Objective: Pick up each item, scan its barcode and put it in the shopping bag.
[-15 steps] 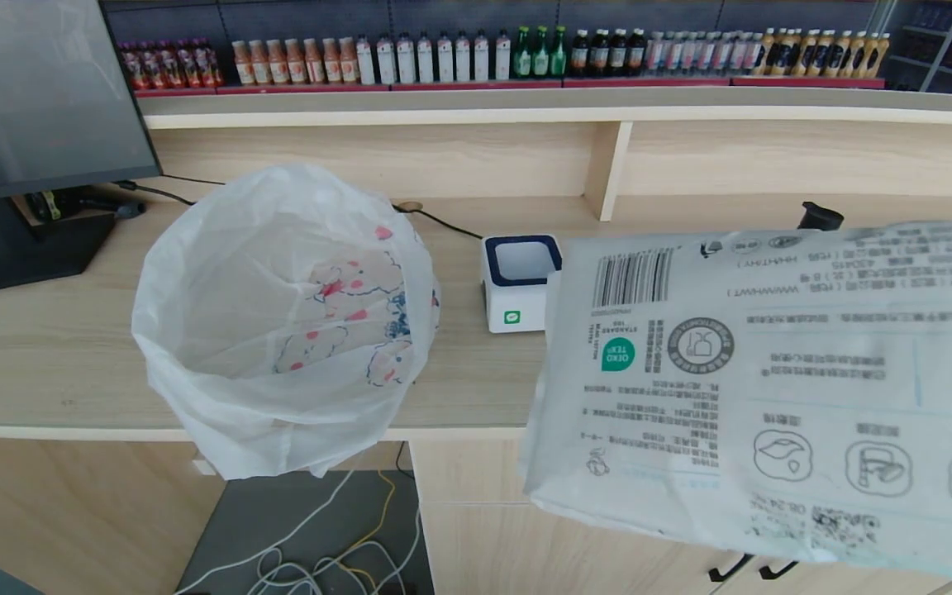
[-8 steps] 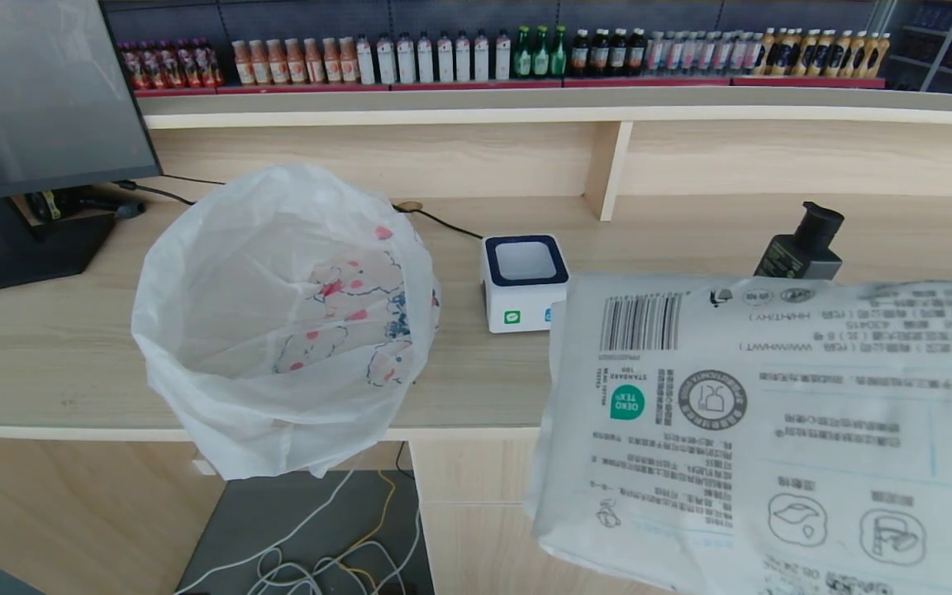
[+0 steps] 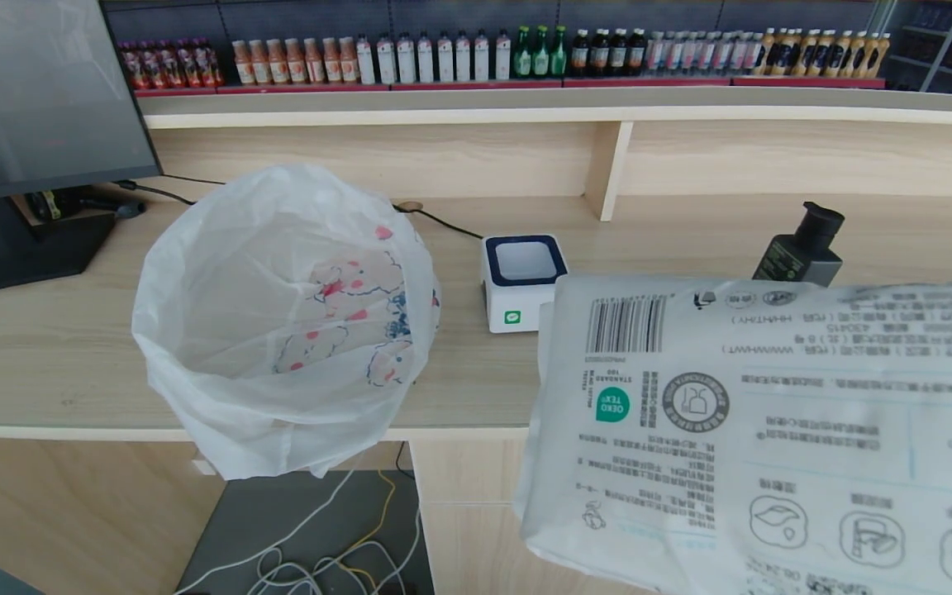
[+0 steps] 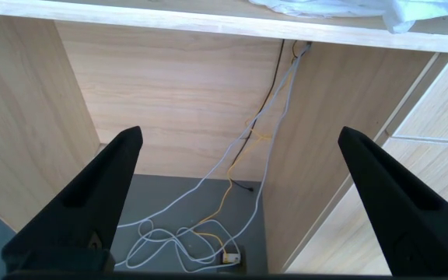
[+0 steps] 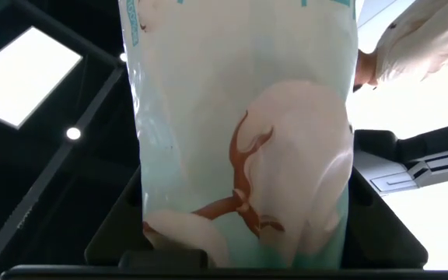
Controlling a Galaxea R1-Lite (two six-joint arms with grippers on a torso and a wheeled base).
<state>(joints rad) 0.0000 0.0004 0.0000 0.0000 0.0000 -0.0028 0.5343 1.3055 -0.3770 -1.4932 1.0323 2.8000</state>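
Observation:
A large white pack [image 3: 757,430], printed side with its barcode [image 3: 626,325] facing the head camera, hangs in the air at the right front of the counter. In the right wrist view my right gripper [image 5: 247,241] is shut on the pack [image 5: 239,132], one dark finger [image 5: 119,233] on each side. The white scanner [image 3: 523,281] with its dark-rimmed window stands on the counter just left of the pack's top corner. The white shopping bag [image 3: 286,322] stands open at the counter's front left. My left gripper [image 4: 239,202] is open, low beside the counter, over cables on the floor.
A dark bottle [image 3: 802,248] stands on the wooden counter [image 3: 54,347] behind the pack. A monitor [image 3: 30,91] on a black stand sits at the far left. A raised shelf with a divider [image 3: 608,165] runs along the back. Cables [image 4: 208,233] lie on the floor.
The pack has dropped lower, uncovering the dark bottle behind it, then shifted slightly left toward the scanner. The bag and scanner have not moved.

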